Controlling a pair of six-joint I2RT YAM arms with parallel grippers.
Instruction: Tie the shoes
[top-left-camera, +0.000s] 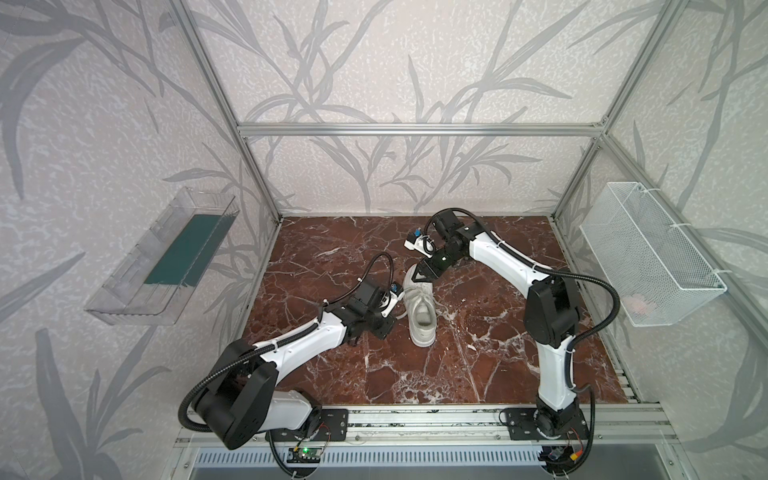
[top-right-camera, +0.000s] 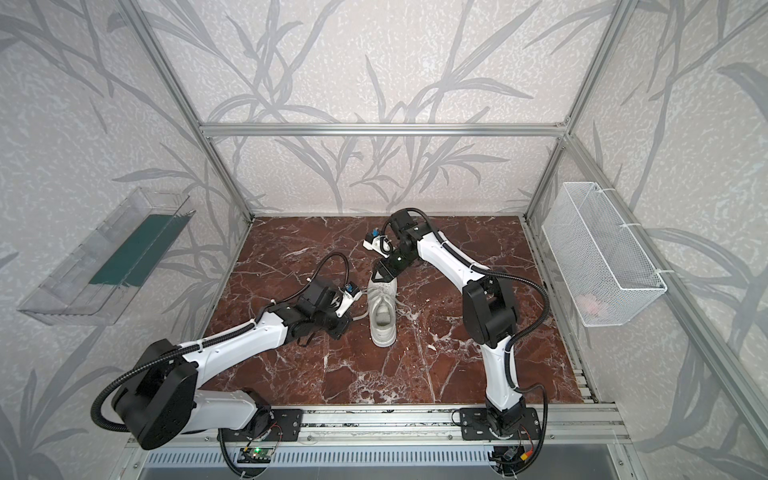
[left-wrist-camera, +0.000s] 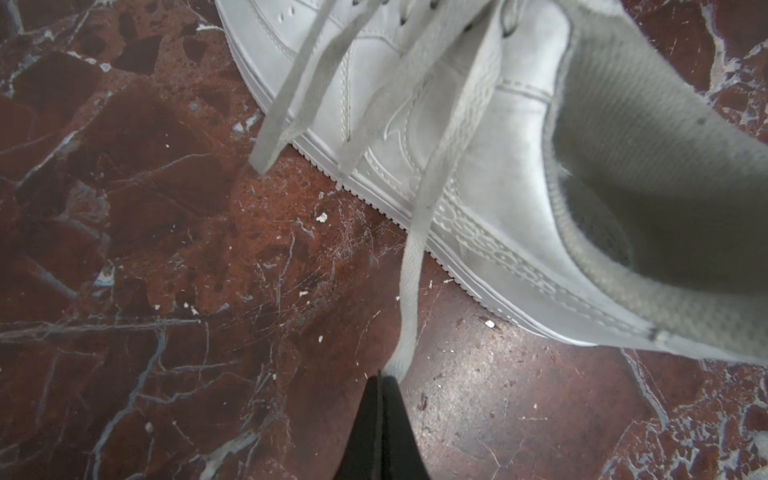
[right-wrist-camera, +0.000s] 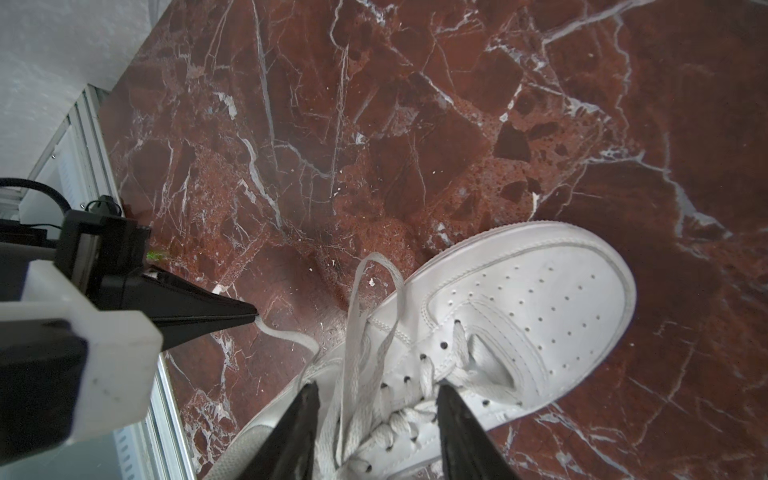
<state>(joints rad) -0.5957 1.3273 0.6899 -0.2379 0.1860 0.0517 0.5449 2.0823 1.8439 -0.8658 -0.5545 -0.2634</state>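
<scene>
Left gripper (left-wrist-camera: 380, 379) pinches a lace (left-wrist-camera: 410, 266) beside the sneaker (left-wrist-camera: 498, 199).

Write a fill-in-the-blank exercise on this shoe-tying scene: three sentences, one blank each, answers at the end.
1. The left gripper is shut on the end of a flat white ____.
2. The right gripper hangs over the laced part of the sneaker with its jaws ____.
3. The sneaker stands sole down on a table with a dark red ____ pattern.

Missing words: lace; open; marble.
</scene>
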